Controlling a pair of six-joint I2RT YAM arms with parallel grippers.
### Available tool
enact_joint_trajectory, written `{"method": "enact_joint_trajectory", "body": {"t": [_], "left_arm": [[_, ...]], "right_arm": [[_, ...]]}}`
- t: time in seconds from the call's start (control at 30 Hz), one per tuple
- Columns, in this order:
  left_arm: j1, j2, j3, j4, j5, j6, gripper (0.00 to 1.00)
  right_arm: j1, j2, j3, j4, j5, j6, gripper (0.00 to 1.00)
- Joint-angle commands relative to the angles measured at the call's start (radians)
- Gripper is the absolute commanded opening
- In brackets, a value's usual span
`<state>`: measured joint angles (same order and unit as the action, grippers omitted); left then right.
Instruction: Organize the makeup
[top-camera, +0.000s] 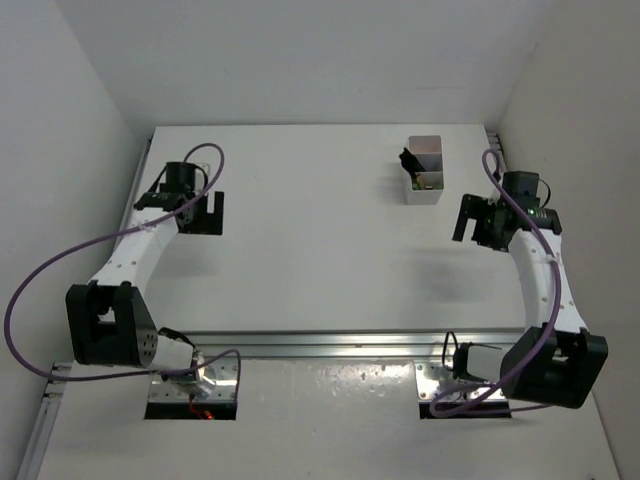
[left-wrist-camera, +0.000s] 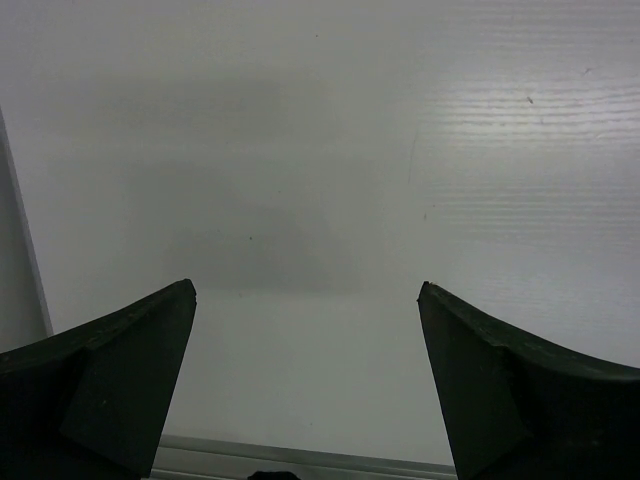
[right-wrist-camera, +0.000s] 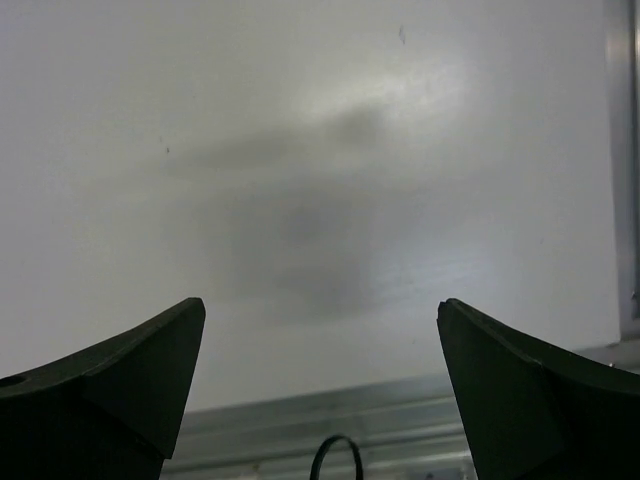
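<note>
box (top-camera: 423, 195) contents: too small | dark item (top-camera: 409, 160): perhaps brushes

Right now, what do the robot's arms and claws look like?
The left arm and right arm are white with chunky black joints. A purple cable loops along each. The left claw and right claw are black, with two wedge-shaped fingers.

The makeup (top-camera: 409, 161) sat in a small white box (top-camera: 422, 197) toward the far right of the table (top-camera: 300, 250). Thin black pieces stood bunched at the box's left side, poking above the rim. A tan and greenish piece (top-camera: 428, 183) lay low in the near part, too small to make out.
</note>
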<state>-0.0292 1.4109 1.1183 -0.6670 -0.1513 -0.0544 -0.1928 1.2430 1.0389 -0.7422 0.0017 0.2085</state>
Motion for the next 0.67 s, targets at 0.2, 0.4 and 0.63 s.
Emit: {"method": "enact_joint_trajectory", "body": {"t": [0.2,0.4,0.63], "left_arm": [[0.068,-0.246,-0.126,0.079,0.174,-0.032,1.0],[0.087,-0.361,-0.183,0.11,0.213,-0.032,1.0],[0.087,-0.408,-0.212,0.11,0.222,-0.032,1.0]], "right_arm": [[0.001,-0.232,-0.129,-0.29,-0.035,0.141,1.0],[0.003,-0.369,-0.166,-0.299,-0.057,0.167,1.0],[0.003,-0.389,-0.146,-0.306,-0.088,0.197,1.0]]}}
